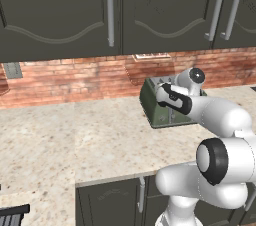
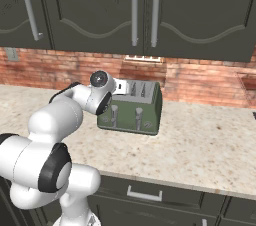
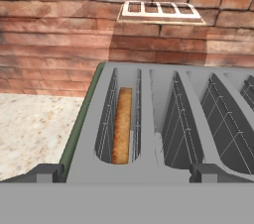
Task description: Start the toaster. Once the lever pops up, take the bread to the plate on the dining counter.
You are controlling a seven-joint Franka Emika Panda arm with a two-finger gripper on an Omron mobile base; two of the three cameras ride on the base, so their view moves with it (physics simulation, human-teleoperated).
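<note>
One slice of bread (image 3: 122, 125) sits low in the toaster's (image 2: 134, 109) leftmost slot, against the brick wall (image 3: 54, 29). Above the toaster, the gripper (image 3: 123, 172) hangs spread, holding nothing. Starting seems pending; next, press a front lever (image 2: 139, 114) down.

Even, soft rendered light, sharp throughout; a faint shadow falls under the toaster (image 2: 132, 107).
</note>
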